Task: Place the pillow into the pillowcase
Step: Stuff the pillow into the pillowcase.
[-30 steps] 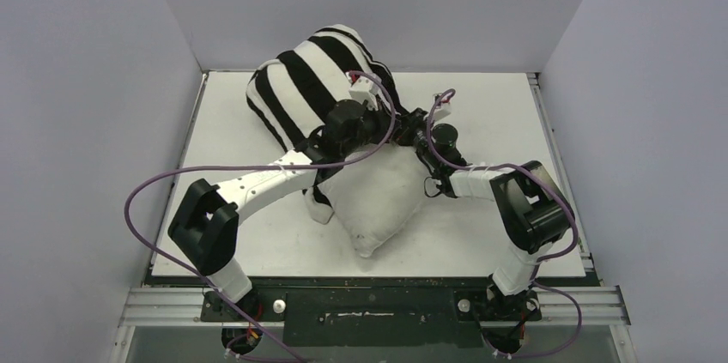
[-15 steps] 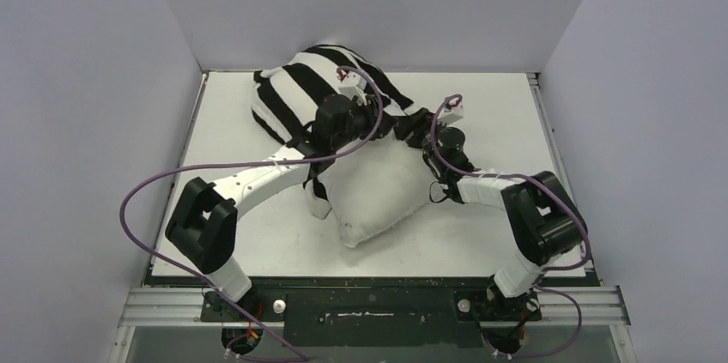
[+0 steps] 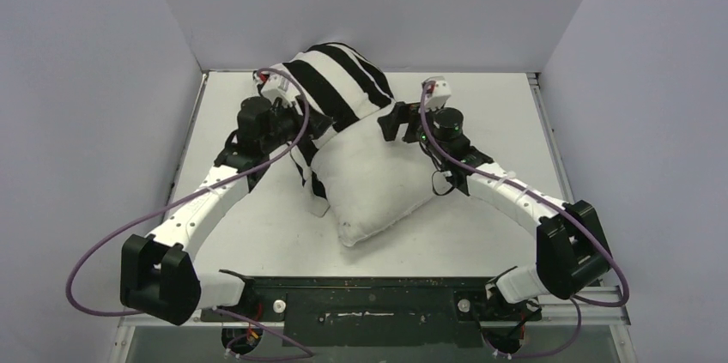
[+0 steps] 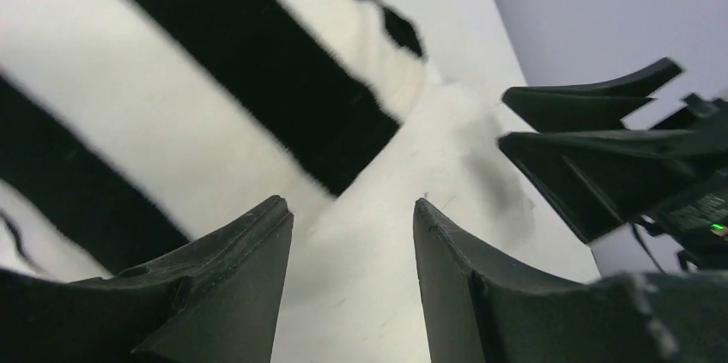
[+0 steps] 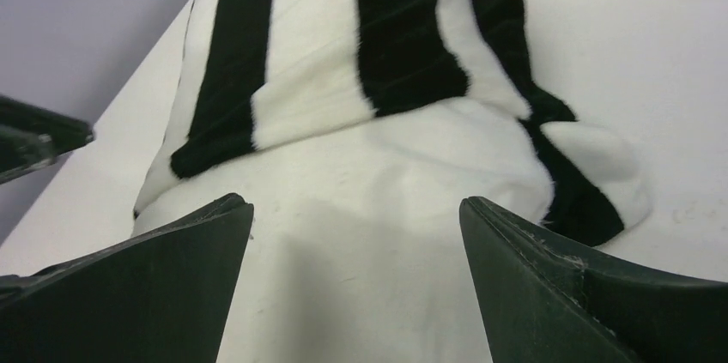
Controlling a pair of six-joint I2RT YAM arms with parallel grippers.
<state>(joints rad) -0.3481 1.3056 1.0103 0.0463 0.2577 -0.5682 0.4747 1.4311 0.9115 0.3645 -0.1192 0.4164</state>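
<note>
The off-white pillow [image 3: 373, 183] lies tilted in the middle of the table, with its far end inside the black-and-white striped pillowcase [image 3: 335, 80]. The near half of the pillow is bare. My left gripper [image 3: 302, 121] is at the left side of the pillowcase mouth, open, with nothing between its fingers [image 4: 257, 243]. My right gripper [image 3: 388, 123] is at the right side of the mouth, wide open just above the pillow [image 5: 369, 174]. In the right wrist view the striped pillowcase [image 5: 386, 37] bunches beyond the bare pillow fabric.
The white table [image 3: 249, 226] is enclosed by grey walls on the left, back and right. Purple cables [image 3: 103, 243] loop off both arms. A striped flap [image 3: 316, 191] hangs at the pillow's left edge. The black base rail [image 3: 369, 299] runs along the near edge.
Both grippers have gone from shut on the pillowcase edge to open and let it go. The left arm has swung leftward, and the right gripper has barely moved sideways. The pillowcase has settled lower.
</note>
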